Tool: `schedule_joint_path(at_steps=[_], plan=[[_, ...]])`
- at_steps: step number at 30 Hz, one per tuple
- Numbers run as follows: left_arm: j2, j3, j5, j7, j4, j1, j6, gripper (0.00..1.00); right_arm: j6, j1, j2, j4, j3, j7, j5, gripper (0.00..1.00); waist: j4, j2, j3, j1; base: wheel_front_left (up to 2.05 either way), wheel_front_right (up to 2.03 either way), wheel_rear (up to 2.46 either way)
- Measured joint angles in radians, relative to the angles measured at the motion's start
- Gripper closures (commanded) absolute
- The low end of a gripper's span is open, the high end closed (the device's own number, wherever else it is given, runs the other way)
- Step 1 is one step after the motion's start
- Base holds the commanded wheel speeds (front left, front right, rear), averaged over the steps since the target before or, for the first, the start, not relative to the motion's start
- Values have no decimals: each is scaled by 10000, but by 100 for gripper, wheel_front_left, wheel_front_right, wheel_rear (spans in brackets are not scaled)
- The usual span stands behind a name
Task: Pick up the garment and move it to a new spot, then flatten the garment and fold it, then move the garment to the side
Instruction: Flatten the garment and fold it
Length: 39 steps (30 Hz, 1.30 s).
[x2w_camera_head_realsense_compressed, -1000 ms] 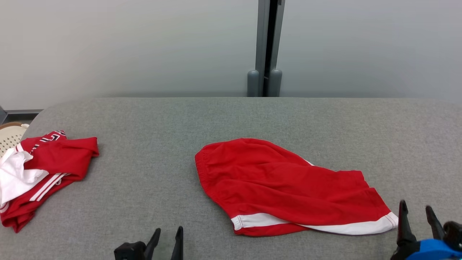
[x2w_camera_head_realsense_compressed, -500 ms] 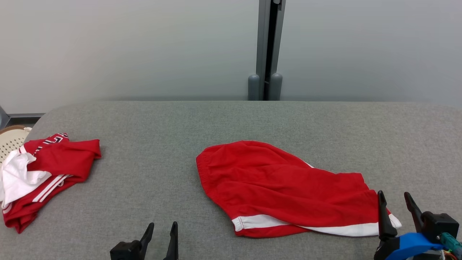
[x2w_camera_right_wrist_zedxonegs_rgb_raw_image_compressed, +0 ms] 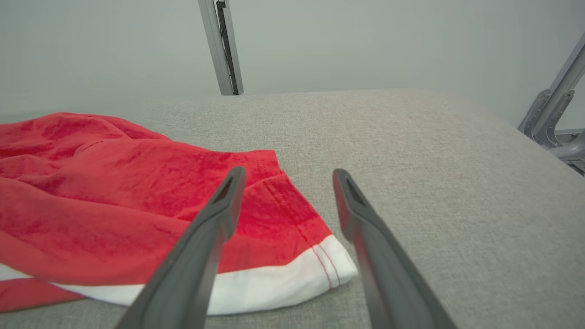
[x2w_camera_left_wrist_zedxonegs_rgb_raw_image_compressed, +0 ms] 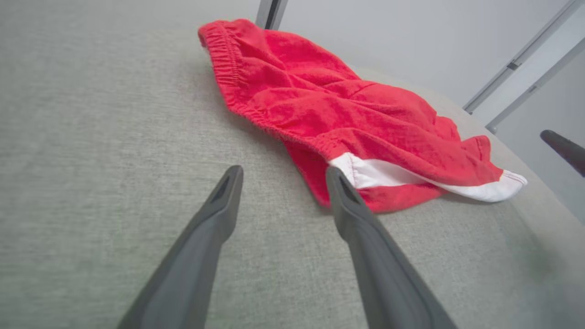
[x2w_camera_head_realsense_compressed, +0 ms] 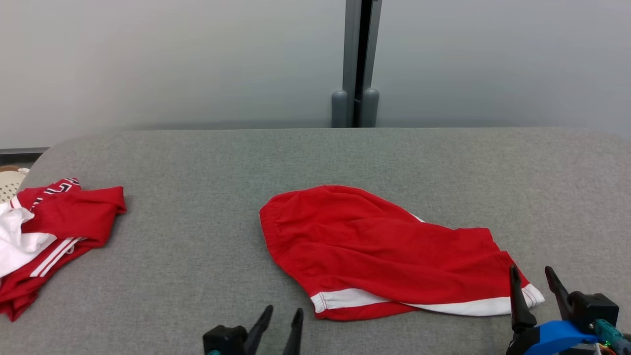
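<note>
Right wrist view looks down the right gripper (x2w_camera_right_wrist_zedxonegs_rgb_raw_image_compressed: 289, 172). Its two dark fingers stand spread wide and hold nothing, and the white-banded hem corner of the red shorts (x2w_camera_head_realsense_compressed: 374, 246) lies just below them. Whether a finger touches the cloth I cannot tell. The left gripper (x2w_camera_head_realsense_compressed: 283, 309) is likewise spread wide and empty, low over the near edge of the table (x2w_camera_head_realsense_compressed: 197, 162), with its tips just beside the other end of the white band.

The shorts lie loosely spread around the middle of the table, somewhat toward its right and near edges. The elastic waistband is toward the left and the leg hems toward the right, with soft ridges across the top layer. I judge them to be light, limp knit in two layers that will slide on each other and sag from any single hold. A pinch at each end of the near hem, catching both layers, should lift them evenly. Nothing about them looks fragile.

The table is covered in grey woven fabric with rounded corners, probably rough enough to drag at the cloth. A crumpled red-and-white pile (x2w_camera_head_realsense_compressed: 54, 231) sits at its left edge, well apart from the shorts. Behind the far edge are pale wall panels and a grey post (x2w_camera_head_realsense_compressed: 355, 64).
</note>
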Motion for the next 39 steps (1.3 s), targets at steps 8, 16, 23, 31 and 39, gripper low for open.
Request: schedule_joint_path(at_steps=[8, 16, 23, 31, 39], plan=[[-12, -2683, -2351, 0, 681, -1197, -48, 0, 0, -213, 0, 2, 88, 2, -4, 0, -428, 0, 598, 3, 0, 0, 0], [263, -3037, -3047, 0, 918, -1680, -54, 0, 0, -263, -2, 10, 19, 2, -4, 0, -729, 0, 808, 2, 0, 0, 0], [420, -2838, -3022, 0, 600, -1712, -54, 100, 0, -255, -2, 167, 94, 0, 121, 0, -790, 0, 778, 2, 0, 0, 0], [619, -2719, -2786, 0, 443, -1344, -54, 100, 0, -187, 0, 968, 107, 2, 966, 0, -591, 0, 683, 0, 0, 0, 0], [604, -2681, -2633, 0, 441, -1340, -54, 100, 0, -452, 0, 1871, 307, 0, 1478, 0, -448, 0, 837, 0, 0, 0, 0]])
